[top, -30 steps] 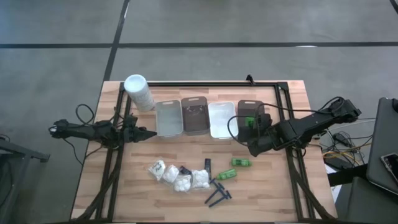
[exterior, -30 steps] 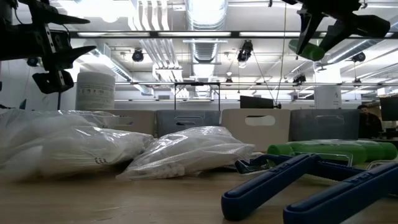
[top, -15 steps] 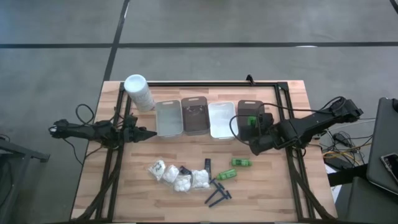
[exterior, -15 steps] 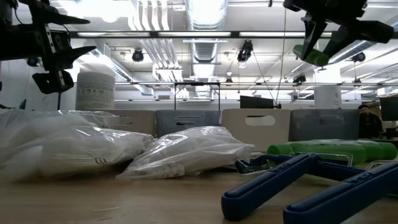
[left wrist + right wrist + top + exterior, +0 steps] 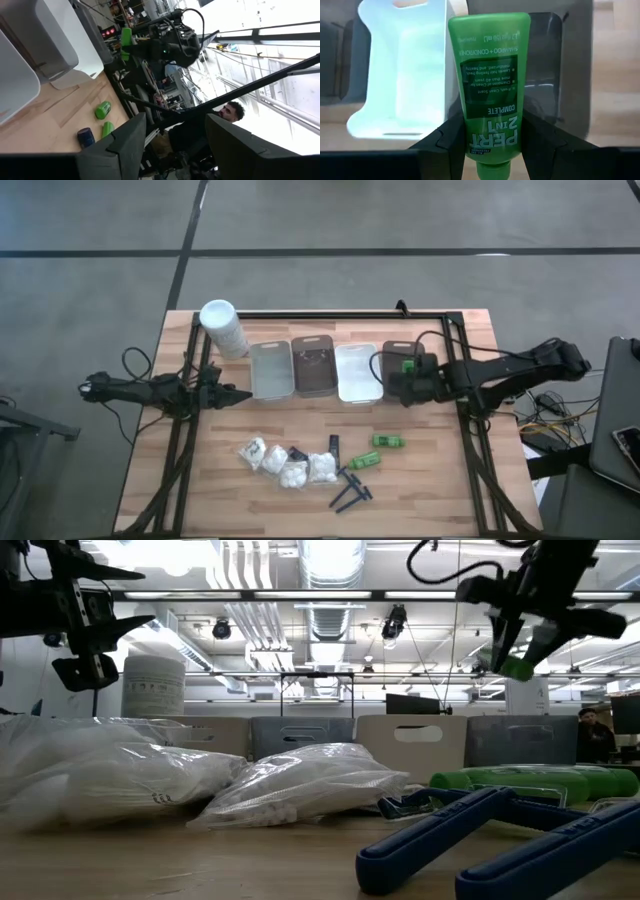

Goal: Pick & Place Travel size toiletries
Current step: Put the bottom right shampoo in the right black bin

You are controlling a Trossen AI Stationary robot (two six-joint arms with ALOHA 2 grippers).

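My right gripper [image 5: 404,373] is shut on a small green bottle [image 5: 489,90] above the dark grey tray [image 5: 399,356]; the low view shows the bottle [image 5: 518,666] high over the table. Two more green bottles [image 5: 388,442] [image 5: 365,461] lie on the wood beside the dark blue razors [image 5: 349,491], small black blocks [image 5: 334,443] and white lumpy packets [image 5: 284,464]. My left gripper [image 5: 241,393] waits open near the table's left edge, above the wood. My right gripper pinches the green bottle between its two fingers [image 5: 446,142] at the narrow cap end [image 5: 490,150]. The fingers come from the table's right side and the bottle runs along them, its flat wide end [image 5: 489,22] pointing ahead. It is lifted clear, over the dark grey tray.
Four trays stand in a row at the far side: light grey [image 5: 271,371], brown [image 5: 313,367], white [image 5: 357,373] and the dark grey one. A tall white cylinder [image 5: 223,328] stands at the far left. A black frame [image 5: 440,315] runs along the far and right edges.
My right arm has swung toward the table's far edge and its gripper has turned and tipped, still shut on the green bottle. In the low view the bottle has gone from lying slanted high up to hanging lower, end down, above the dark grey tray.
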